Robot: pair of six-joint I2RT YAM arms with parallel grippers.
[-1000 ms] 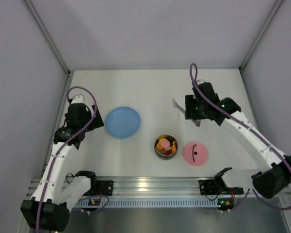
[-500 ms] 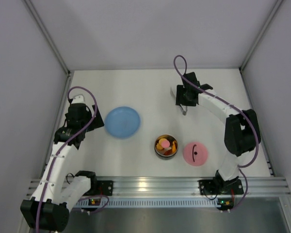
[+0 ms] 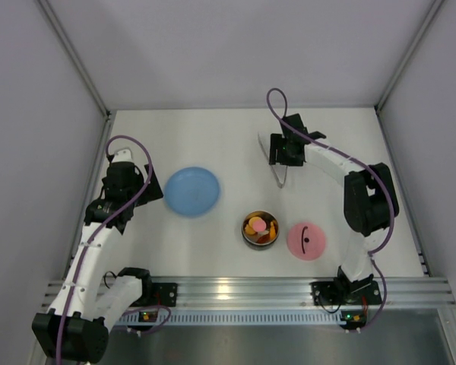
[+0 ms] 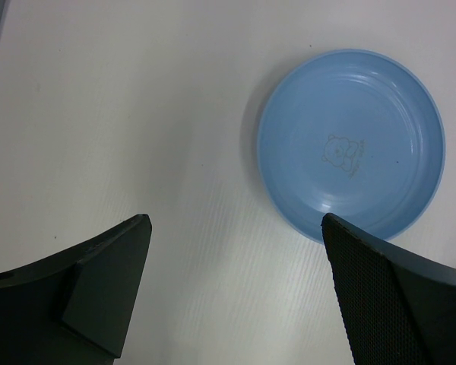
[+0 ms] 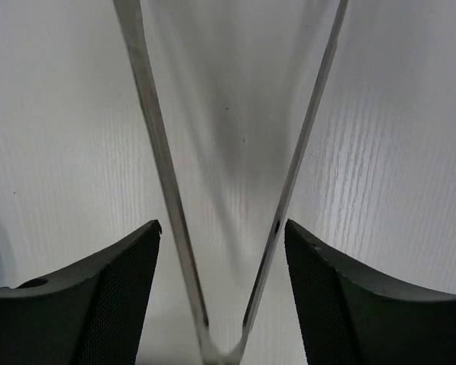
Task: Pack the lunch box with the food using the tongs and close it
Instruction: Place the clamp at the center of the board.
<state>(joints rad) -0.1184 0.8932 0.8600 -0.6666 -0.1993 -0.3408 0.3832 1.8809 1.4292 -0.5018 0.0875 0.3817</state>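
The steel lunch box (image 3: 248,237) stands near the front middle of the table, with the food (image 3: 260,226), orange, yellow and pink pieces, inside it. Its pink lid (image 3: 306,240) lies flat just to its right. The tongs (image 3: 280,175) (image 5: 289,175) rest on the table at the back right. Their V joint sits low between the fingers of my right gripper (image 3: 283,152) (image 5: 222,224). Those fingers stand apart, with a thin gap to each tong arm. Over bare table at the left, my left gripper (image 4: 235,224) is open and holds nothing.
An empty blue plate (image 3: 191,191) (image 4: 351,144) with a small bear print lies left of the middle, just right of the left gripper. Grey walls close the table at the left, back and right. An aluminium rail runs along the front edge.
The right arm has swung left and toward the back with the tongs. Its fingers have spread wider around them. The left arm, lunch box and lid have stayed still.
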